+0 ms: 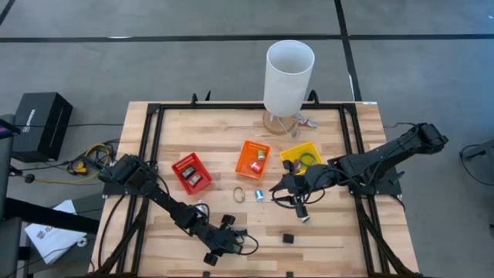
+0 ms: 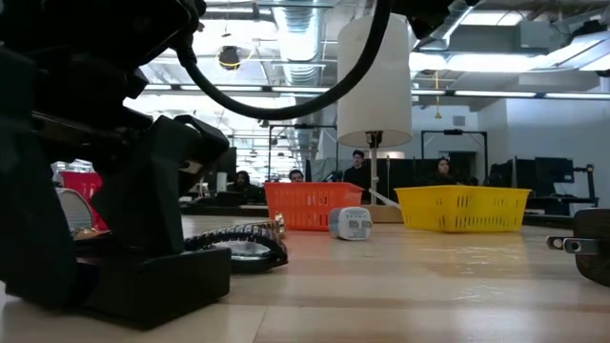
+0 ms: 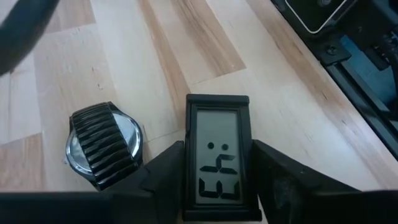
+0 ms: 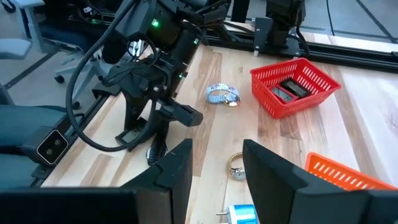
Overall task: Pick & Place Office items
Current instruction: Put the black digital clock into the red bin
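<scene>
The left pincer (image 3: 217, 180), low at the surface's (image 1: 324, 247) near edge, brackets a small digital clock (image 3: 218, 152) beside a black watch (image 3: 102, 144), fingers not yet clamped; next, I judge, squeeze and lift toward a bin, while the right pincer (image 4: 217, 165) hovers half-open, empty.

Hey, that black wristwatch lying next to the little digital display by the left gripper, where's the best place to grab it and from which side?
Probably from straight above, pinching across the round case. The wristwatch lies flat on the table, its ribbed band curled over the case. The digital display sits close beside it between the left gripper fingers, so a side approach looks crowded.
</scene>
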Motion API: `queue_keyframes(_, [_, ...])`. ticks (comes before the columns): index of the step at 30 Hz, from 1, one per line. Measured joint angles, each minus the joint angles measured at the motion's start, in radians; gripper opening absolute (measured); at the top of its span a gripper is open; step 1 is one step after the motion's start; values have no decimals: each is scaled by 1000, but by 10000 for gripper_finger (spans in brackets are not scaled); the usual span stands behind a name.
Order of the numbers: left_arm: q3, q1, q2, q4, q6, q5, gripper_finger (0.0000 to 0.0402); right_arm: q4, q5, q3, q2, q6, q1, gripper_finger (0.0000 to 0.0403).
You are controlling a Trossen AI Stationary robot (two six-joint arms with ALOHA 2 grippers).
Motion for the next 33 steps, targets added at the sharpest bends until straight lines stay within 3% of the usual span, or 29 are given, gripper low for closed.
queue_keyframes(8, [-9,0,-72,-49,-8,-29,161,-3,0,0,0,0,0,132])
queue_keyframes(17, [-4,39,-338,-161,-1,-96,153,-51,0,0,0,0,0,132])
queue_keyframes(23, [-4,81,-520,-408,27,-223,164,-50,0,0,0,0,0,132])
queue_keyframes(28, [-32,147,-622,-647,-120,-278,155,-52,0,0,0,0,0,132])
queue_keyframes(33, [-158,219,-690,-761,-238,-279,163,-52,0,0,0,0,0,132])
